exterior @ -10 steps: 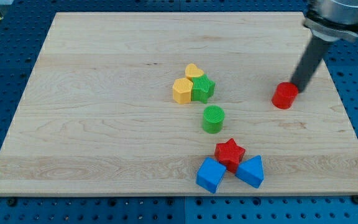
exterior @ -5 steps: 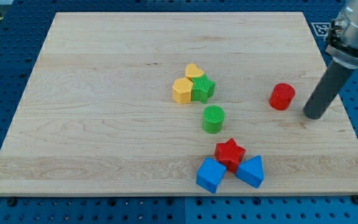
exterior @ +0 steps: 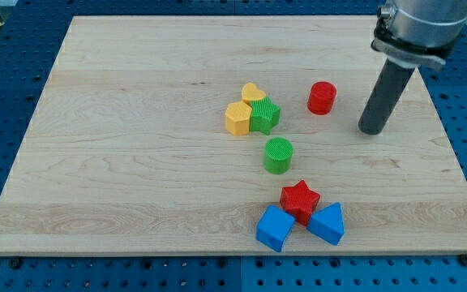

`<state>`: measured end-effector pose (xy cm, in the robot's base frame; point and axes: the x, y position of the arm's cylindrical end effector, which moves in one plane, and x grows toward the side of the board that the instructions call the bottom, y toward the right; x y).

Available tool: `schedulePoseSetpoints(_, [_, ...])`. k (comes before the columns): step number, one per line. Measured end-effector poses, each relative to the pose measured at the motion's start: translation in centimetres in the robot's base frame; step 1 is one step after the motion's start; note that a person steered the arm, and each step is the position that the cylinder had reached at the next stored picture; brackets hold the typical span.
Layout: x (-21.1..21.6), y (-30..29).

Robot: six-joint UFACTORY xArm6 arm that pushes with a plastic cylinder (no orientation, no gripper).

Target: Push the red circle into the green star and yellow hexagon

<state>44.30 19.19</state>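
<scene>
The red circle (exterior: 322,97) stands on the board right of centre, apart from the other blocks. The green star (exterior: 265,116) sits left of it, touching the yellow hexagon (exterior: 237,118) on its left and a yellow heart-like block (exterior: 253,92) above. My tip (exterior: 370,130) rests on the board to the right of the red circle and slightly lower, a short gap away, not touching it.
A green circle (exterior: 278,155) stands below the green star. Near the view's bottom a red star (exterior: 300,199) touches a blue cube (exterior: 275,228) and a blue triangle (exterior: 327,224). The wooden board (exterior: 136,162) lies on a blue perforated table.
The red circle has slid left and up, from the right part of the board toward the green star. My tip went around to its right side, then followed it leftward.
</scene>
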Motion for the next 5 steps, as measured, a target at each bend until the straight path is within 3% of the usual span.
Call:
schedulePoseSetpoints(3, [-6.3, -6.5])
schedulePoseSetpoints(5, [-6.3, -10.3])
